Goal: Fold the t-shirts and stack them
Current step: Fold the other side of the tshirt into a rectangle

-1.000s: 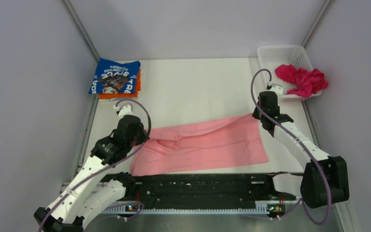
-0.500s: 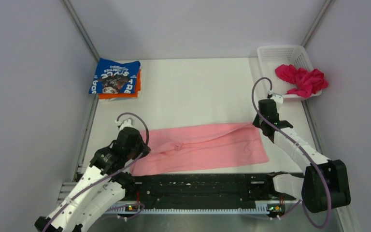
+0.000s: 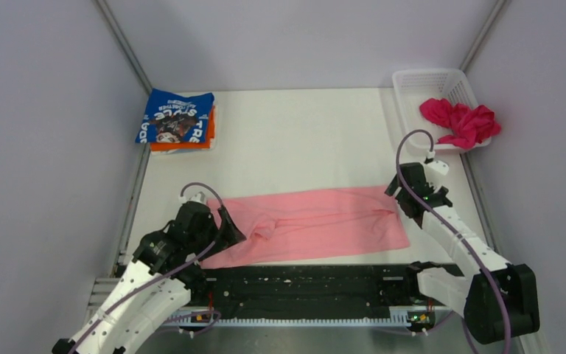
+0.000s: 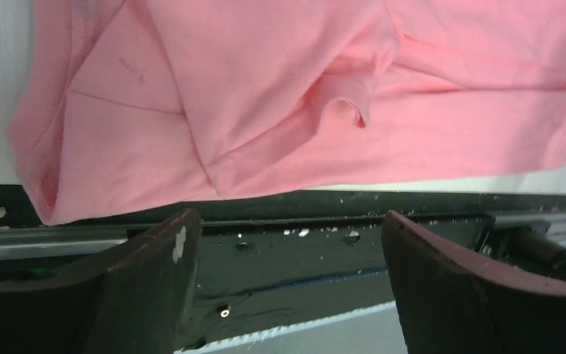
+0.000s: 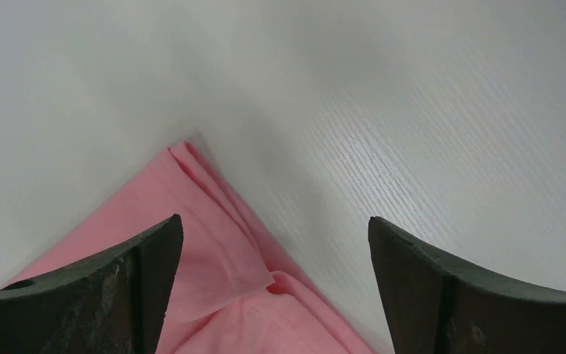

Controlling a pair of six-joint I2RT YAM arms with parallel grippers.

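Step in hand: long fold of the light pink t-shirt point(image 3: 313, 225), lying at 6 o'clock on the surface point(image 3: 302, 140). Left claw point(image 3: 230, 230) at its 9 o'clock end and right claw point(image 3: 398, 193) at its 3 o'clock end, both spread wide, empty. Next, probably: regrip the ends, fold crosswise, carry to the blue t-shirt point(image 3: 177, 116) stack at 10 o'clock.

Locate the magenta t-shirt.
In the top view, the magenta t-shirt lies crumpled in the white lattice basket in the far right corner, draping over its right rim.
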